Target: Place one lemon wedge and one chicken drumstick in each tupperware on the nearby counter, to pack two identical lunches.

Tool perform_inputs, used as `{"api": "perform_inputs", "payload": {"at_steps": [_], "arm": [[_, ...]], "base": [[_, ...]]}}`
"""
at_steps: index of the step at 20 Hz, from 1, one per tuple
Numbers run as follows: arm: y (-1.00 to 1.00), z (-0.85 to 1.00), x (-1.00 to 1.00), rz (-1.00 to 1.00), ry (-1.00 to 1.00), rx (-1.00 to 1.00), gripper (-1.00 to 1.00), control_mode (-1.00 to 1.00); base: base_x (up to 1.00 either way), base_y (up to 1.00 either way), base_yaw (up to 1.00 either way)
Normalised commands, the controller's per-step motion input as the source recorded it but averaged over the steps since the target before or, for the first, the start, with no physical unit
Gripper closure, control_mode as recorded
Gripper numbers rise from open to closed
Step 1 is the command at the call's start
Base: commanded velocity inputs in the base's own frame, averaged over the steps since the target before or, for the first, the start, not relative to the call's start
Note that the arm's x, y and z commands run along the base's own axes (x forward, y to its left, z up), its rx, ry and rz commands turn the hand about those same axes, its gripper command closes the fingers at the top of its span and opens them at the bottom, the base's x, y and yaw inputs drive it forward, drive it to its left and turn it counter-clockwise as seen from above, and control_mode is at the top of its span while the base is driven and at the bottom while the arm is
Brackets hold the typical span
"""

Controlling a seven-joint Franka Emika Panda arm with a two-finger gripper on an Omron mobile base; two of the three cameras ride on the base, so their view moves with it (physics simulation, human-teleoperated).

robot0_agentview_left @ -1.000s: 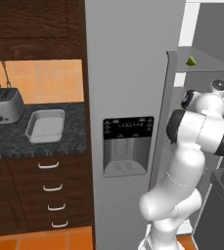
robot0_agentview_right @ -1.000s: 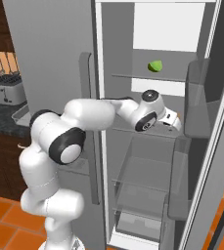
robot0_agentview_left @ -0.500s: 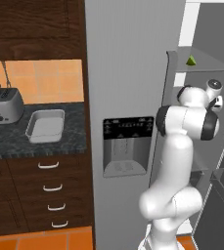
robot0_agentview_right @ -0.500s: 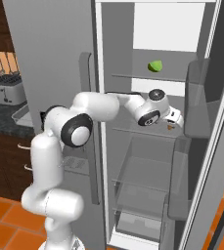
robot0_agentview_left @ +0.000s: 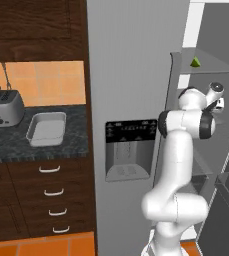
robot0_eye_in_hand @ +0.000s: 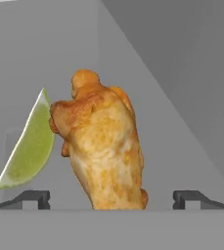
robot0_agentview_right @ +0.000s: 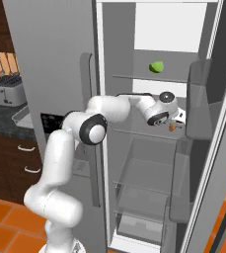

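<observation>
An orange-brown chicken drumstick [robot0_eye_in_hand: 103, 151] stands close in front of my gripper [robot0_eye_in_hand: 111, 197] in the hand view, between the two open fingertips [robot0_eye_in_hand: 33, 197] and untouched by them. A yellow-green lemon wedge [robot0_eye_in_hand: 28, 146] leans just left of it. From the right base view my gripper [robot0_agentview_right: 176, 120] reaches onto a middle fridge shelf beside the drumstick [robot0_agentview_right: 172, 127], and a lemon wedge [robot0_agentview_right: 156, 66] lies on the shelf above. One light-grey tupperware [robot0_agentview_left: 47, 128] sits on the black counter [robot0_agentview_left: 11, 147] far to the left. The left base view has the gripper [robot0_agentview_left: 219, 105] inside the fridge below the wedge [robot0_agentview_left: 195, 62].
The fridge stands open, its door [robot0_agentview_right: 55, 74] and door bins [robot0_agentview_right: 201, 99] on the right. A steel toaster [robot0_agentview_left: 3, 109] stands on the counter beside the tupperware. Dark drawers [robot0_agentview_left: 51, 195] with silver handles run below the counter.
The arm has stretched deeper into the fridge, carrying the hand toward the drumstick on the middle shelf. The jaws stayed open.
</observation>
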Motion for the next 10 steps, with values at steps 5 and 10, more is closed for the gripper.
{"api": "perform_inputs", "payload": {"at_steps": [5,10], "arm": [[-0.04,-0.27,0.29,0.00,0.00,0.00,-1.00,-1.00],[0.00,-0.48,0.15,0.00,0.02,-0.01,1.00,-1.00]], "base": [[0.00,0.00,0.00],[0.00,0.00,0.00]]}}
